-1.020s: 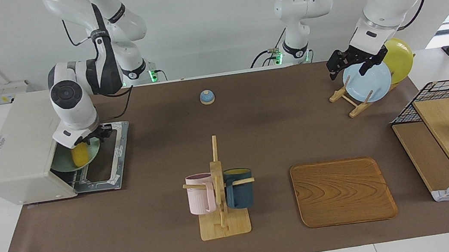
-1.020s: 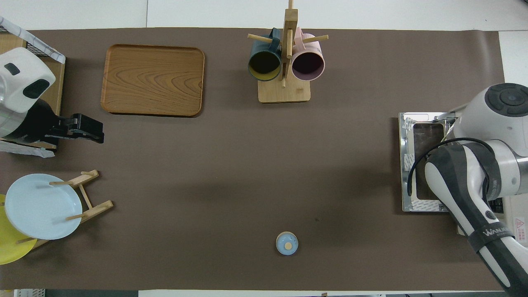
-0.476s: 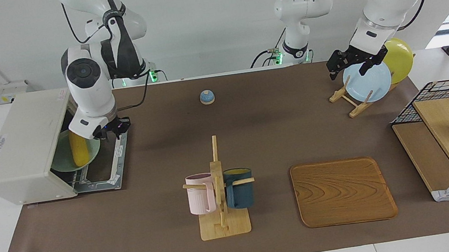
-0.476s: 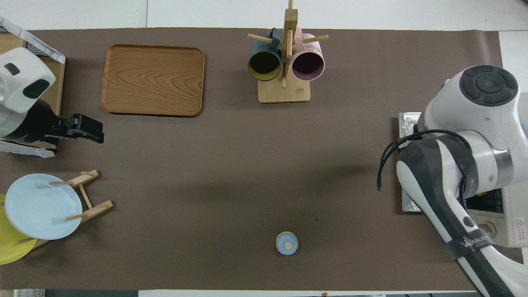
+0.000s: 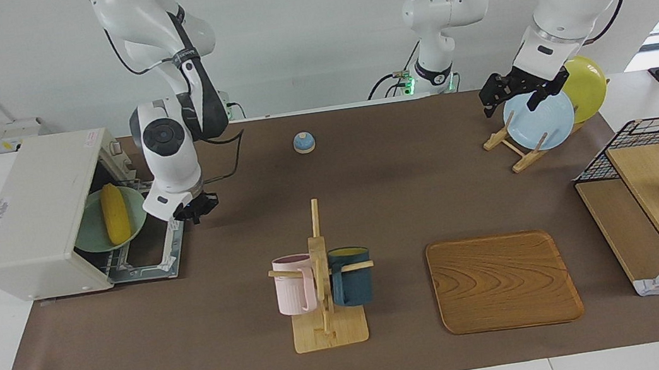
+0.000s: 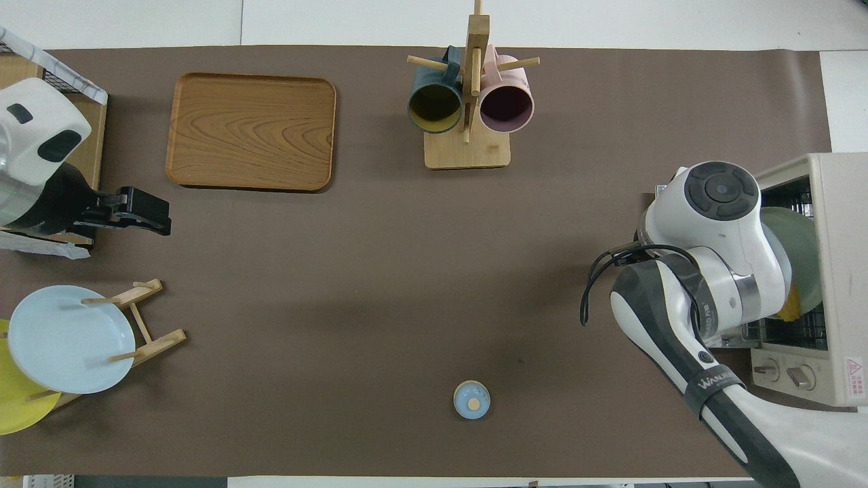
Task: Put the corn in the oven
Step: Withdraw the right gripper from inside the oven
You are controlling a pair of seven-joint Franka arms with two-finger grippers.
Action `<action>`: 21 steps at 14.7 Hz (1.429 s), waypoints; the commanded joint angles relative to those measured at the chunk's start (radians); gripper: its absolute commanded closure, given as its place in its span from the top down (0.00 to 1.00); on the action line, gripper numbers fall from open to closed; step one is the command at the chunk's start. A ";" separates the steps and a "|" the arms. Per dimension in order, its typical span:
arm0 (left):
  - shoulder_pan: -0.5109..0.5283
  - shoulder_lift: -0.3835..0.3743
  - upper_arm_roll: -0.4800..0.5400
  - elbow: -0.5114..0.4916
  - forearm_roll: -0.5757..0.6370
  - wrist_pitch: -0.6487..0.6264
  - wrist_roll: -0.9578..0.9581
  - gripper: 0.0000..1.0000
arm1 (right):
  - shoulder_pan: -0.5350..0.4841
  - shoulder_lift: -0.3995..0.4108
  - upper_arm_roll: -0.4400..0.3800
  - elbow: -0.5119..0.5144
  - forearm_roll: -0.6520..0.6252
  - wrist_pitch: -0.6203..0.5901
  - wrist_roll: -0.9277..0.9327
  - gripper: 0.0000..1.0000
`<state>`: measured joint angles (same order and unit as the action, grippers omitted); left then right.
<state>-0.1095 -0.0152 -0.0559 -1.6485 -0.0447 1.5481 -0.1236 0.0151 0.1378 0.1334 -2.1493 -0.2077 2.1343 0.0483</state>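
Note:
The corn (image 5: 116, 221) lies on a pale green plate (image 5: 93, 236) on the wire rack inside the off-white oven (image 5: 31, 218), at the right arm's end of the table. The oven's glass door (image 5: 150, 250) hangs open, flat on the mat. My right gripper (image 5: 194, 210) is open and empty, raised just above the door's edge, clear of the corn. In the overhead view the right arm covers most of the oven (image 6: 837, 271) mouth; only a tip of the corn (image 6: 790, 314) and part of the plate (image 6: 803, 251) show. My left gripper (image 5: 513, 96) waits open between the plate rack and the tray.
A mug rack (image 5: 321, 275) with a pink and a dark blue mug stands mid-table. A wooden tray (image 5: 503, 280) lies beside it. A plate rack holds a blue plate (image 5: 540, 119) and a yellow plate (image 5: 587, 84). A small blue knob (image 5: 303, 142) and a wire shelf (image 5: 656, 199) are also there.
My right gripper has let go of the corn, pulled out of the oven mouth and moved toward the table's middle. The corn and plate stay inside. The left arm has not moved.

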 commanded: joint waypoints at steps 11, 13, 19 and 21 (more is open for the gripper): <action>0.011 -0.022 -0.007 -0.017 0.019 0.000 0.006 1.00 | -0.072 0.026 0.005 -0.075 -0.102 0.090 0.018 0.00; 0.011 -0.022 -0.007 -0.017 0.019 0.000 0.006 1.00 | -0.063 0.028 0.005 -0.025 -0.169 0.014 0.018 0.00; 0.011 -0.022 -0.007 -0.017 0.019 0.000 0.006 1.00 | -0.115 -0.010 0.002 0.258 -0.197 -0.338 -0.224 0.00; 0.011 -0.022 -0.007 -0.017 0.019 -0.002 0.006 1.00 | -0.182 -0.047 0.000 0.270 -0.167 -0.350 -0.322 0.00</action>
<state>-0.1095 -0.0152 -0.0559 -1.6485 -0.0447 1.5481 -0.1236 -0.0931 0.1026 0.1409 -1.9033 -0.3573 1.7765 -0.1715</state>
